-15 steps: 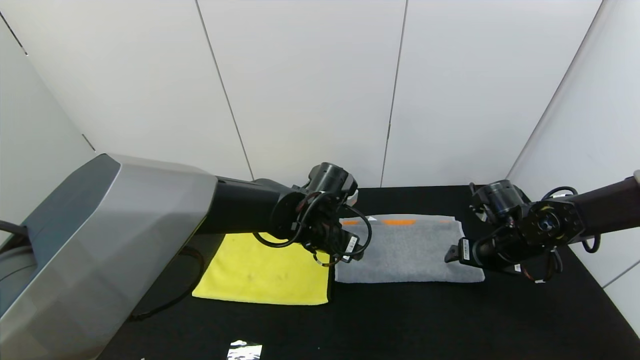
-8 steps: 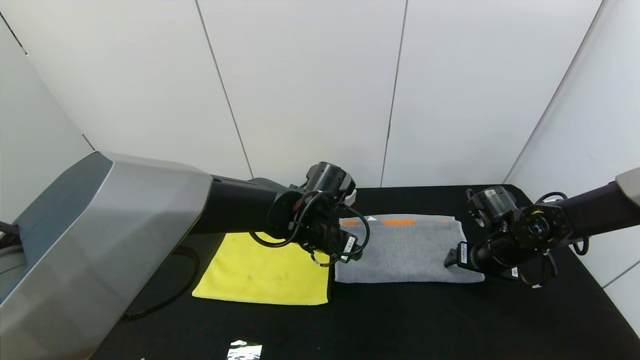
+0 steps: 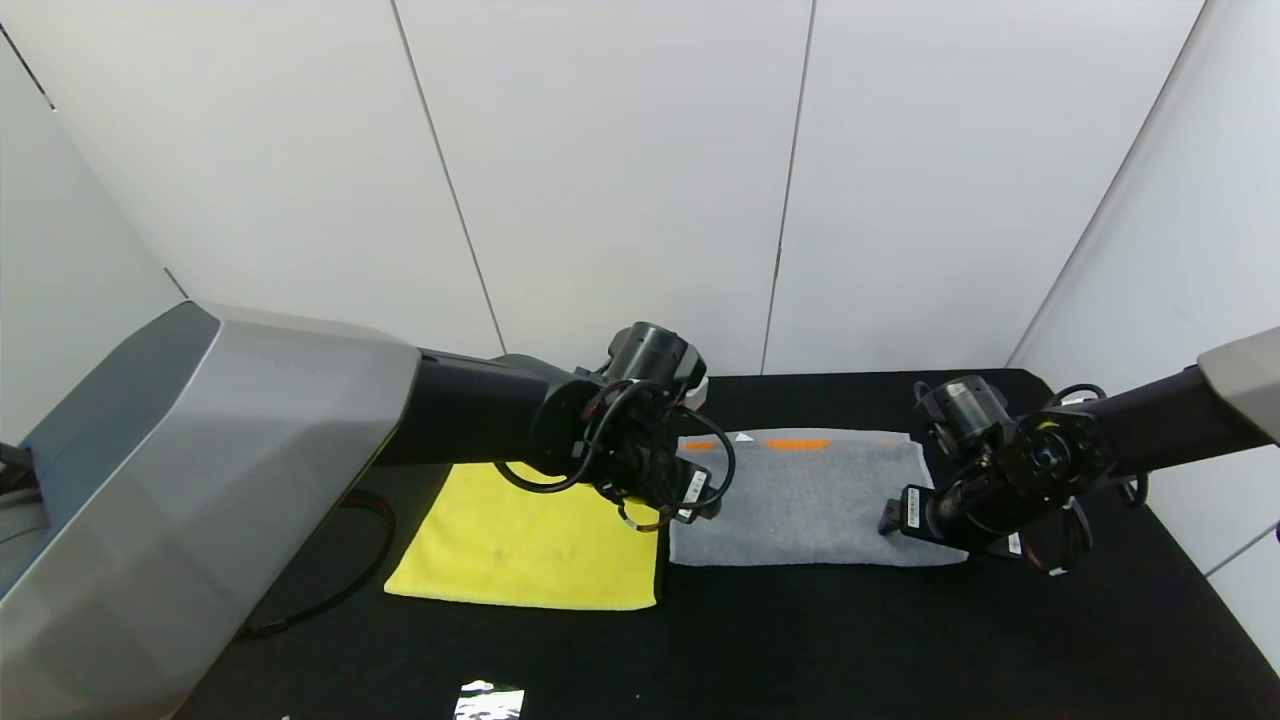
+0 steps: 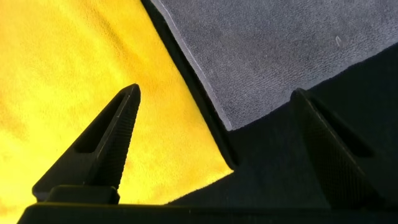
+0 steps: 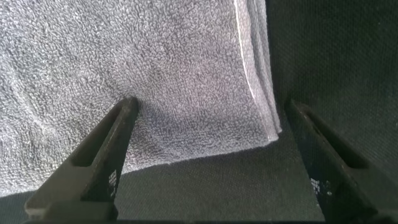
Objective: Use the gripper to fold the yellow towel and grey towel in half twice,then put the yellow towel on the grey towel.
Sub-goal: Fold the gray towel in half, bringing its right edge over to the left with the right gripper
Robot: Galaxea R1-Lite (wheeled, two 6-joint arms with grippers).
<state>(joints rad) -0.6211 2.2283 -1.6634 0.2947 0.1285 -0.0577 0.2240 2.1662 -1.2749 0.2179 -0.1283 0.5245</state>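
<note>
The yellow towel [image 3: 525, 545] lies flat on the black table, left of the grey towel [image 3: 800, 500], whose orange band [image 3: 797, 444] is at its far edge. My left gripper [image 3: 700, 505] is open and empty above the gap between the two towels; in the left wrist view [image 4: 214, 99] one finger is over the yellow towel [image 4: 74, 68], the other beside the grey towel's [image 4: 267, 50] near left corner. My right gripper [image 3: 895, 518] is open and empty over the grey towel's near right corner [image 5: 264, 127], straddling it [image 5: 211, 106].
The black table [image 3: 800, 640] has white walls behind and on both sides. The left arm's large grey housing [image 3: 200, 480] fills the left of the head view. A small shiny scrap [image 3: 488, 700] lies at the front edge.
My right gripper has moved down, nearer the grey towel's near right corner. My left gripper has shifted slightly left and back. Both towels lie unchanged.
</note>
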